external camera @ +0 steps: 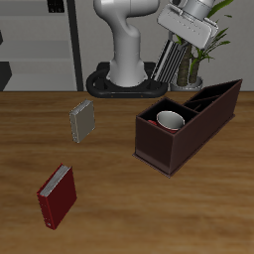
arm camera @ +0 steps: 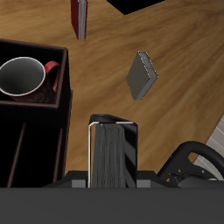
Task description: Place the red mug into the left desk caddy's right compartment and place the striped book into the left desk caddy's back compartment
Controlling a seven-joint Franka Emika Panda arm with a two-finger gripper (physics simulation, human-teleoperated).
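Observation:
The red mug (external camera: 171, 120) (arm camera: 26, 79) stands upright inside the large square end section of the left desk caddy (external camera: 203, 117) (arm camera: 63, 98), a long dark maroon box. My gripper (external camera: 185, 38) (arm camera: 112, 182) is high above the table, behind that caddy, and is shut on the striped book (external camera: 171, 62) (arm camera: 112, 153). The book hangs upright from the fingers. In the wrist view its lower edge is over bare table just beside the caddy's wall, not over a compartment. The caddy's narrower slots look dark, and what lies in them cannot be made out.
A small plain grey book (external camera: 81, 121) (arm camera: 142, 77) stands on the table's left, toward the back. A dark red book (external camera: 57, 195) (arm camera: 80, 17) stands nearer the front edge. The robot's base (external camera: 124, 69) and a potted plant (external camera: 203, 60) stand behind the caddy.

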